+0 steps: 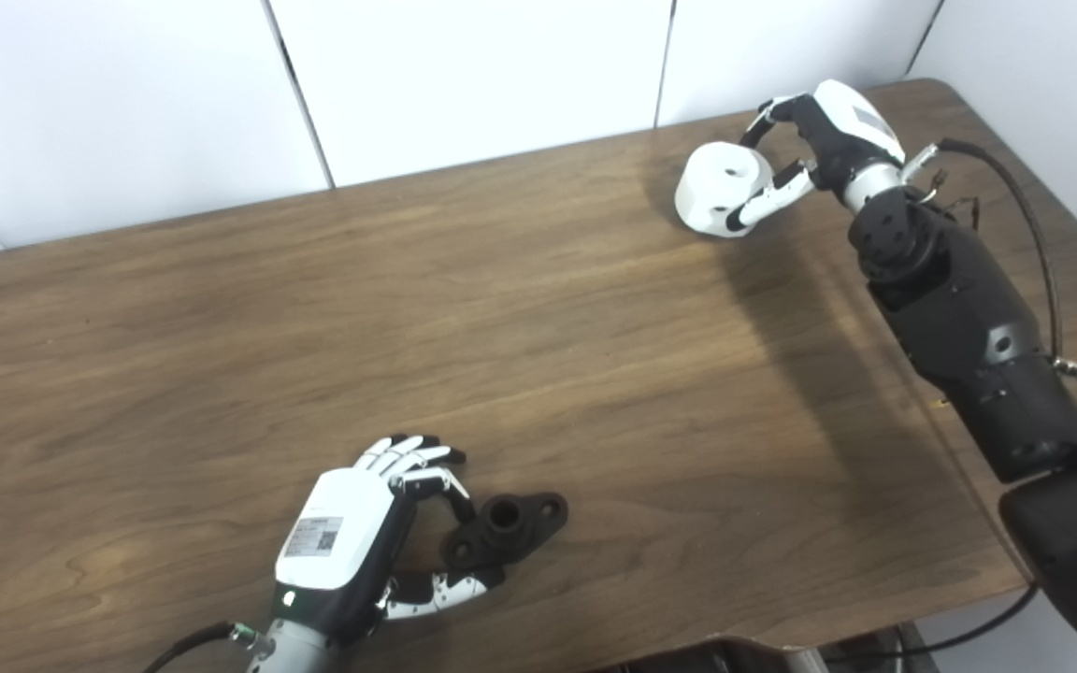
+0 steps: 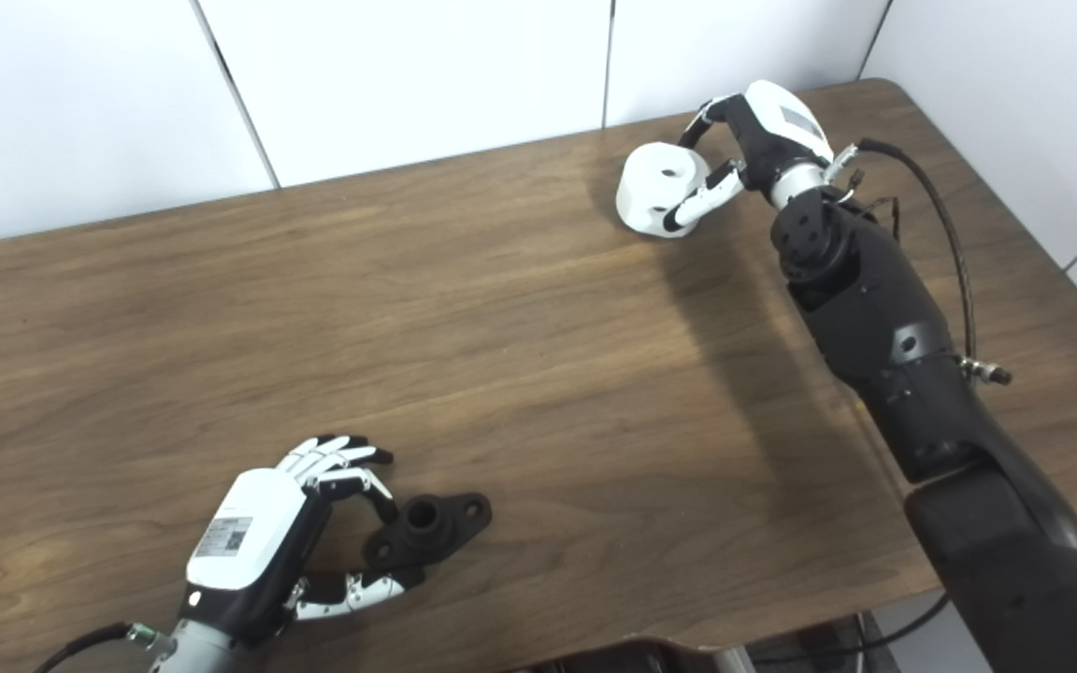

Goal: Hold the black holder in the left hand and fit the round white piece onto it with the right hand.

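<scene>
The table (image 1: 408, 308) is dark brown wood with streaky grain. The holder (image 1: 504, 531) is matte black all over; the round piece (image 1: 721, 190) is plain white. Both hands, left (image 1: 361, 537) and right (image 1: 828, 140), wear white shells over black, with white-and-black fingers. The right arm (image 1: 959, 318) is black. The wall (image 1: 464, 75) is white with dark seams
</scene>
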Motion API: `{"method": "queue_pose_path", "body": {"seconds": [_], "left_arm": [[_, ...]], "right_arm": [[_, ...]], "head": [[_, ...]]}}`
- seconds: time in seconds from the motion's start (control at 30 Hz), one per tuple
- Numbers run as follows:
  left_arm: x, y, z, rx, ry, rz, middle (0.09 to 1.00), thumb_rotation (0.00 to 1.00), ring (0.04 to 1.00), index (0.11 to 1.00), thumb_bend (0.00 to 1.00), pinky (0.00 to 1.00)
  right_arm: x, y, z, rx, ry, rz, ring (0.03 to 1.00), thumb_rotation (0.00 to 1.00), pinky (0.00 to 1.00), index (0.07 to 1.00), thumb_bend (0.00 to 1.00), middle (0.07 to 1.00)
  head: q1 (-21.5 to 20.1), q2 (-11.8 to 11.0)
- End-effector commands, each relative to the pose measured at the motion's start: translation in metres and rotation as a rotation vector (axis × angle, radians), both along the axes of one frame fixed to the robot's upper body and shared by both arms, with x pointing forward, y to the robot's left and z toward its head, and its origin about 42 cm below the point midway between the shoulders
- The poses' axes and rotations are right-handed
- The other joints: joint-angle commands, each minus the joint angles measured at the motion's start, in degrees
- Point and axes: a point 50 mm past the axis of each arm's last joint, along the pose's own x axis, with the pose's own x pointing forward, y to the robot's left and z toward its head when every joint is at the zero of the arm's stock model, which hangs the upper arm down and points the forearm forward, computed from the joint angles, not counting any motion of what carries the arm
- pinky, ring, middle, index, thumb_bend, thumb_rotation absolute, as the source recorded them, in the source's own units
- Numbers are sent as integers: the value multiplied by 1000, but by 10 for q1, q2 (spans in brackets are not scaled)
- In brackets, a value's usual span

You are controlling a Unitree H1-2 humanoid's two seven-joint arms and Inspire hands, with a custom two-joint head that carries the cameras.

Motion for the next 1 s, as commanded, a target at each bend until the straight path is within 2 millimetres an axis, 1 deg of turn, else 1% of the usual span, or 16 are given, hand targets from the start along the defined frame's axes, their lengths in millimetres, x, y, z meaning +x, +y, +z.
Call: {"method": "queue_pose_path", "body": {"seconds": [0.0,0.07,0.1,0.17,0.2,0.63,0.8,0.97], "left_arm": [[-18,16,-34,120,172,30,793,49,859,487,520,878],[-19,16,-34,119,173,34,791,50,857,487,520,879],[-19,16,-35,118,172,35,790,50,856,487,520,878],[-20,16,-36,115,174,38,789,50,855,487,520,876],[-20,16,-37,115,175,39,790,50,856,487,520,877],[-20,15,-39,118,173,44,793,50,859,487,521,884],[-18,14,-40,121,176,42,797,50,863,487,521,890],[-16,12,-41,116,176,42,792,50,860,487,521,888]], "right_arm": [[1,-7,17,-26,-64,13,936,148,833,491,525,865],[0,-7,16,-26,-60,14,938,148,833,491,525,867],[0,-7,15,-27,-57,15,939,148,832,492,525,868],[0,-7,14,-26,-53,14,941,149,832,492,525,869],[0,-8,13,-25,-50,13,942,149,833,492,525,869],[0,-7,9,-23,-54,6,937,149,839,491,525,860],[-1,-7,6,-34,-93,13,907,140,837,485,525,824],[-4,-6,10,-52,-123,36,890,134,846,484,523,801]], "head": [[1,-5],[1,-5],[1,-12],[1,-12],[1,-17],[3,-20],[5,-22],[10,-22]]}}
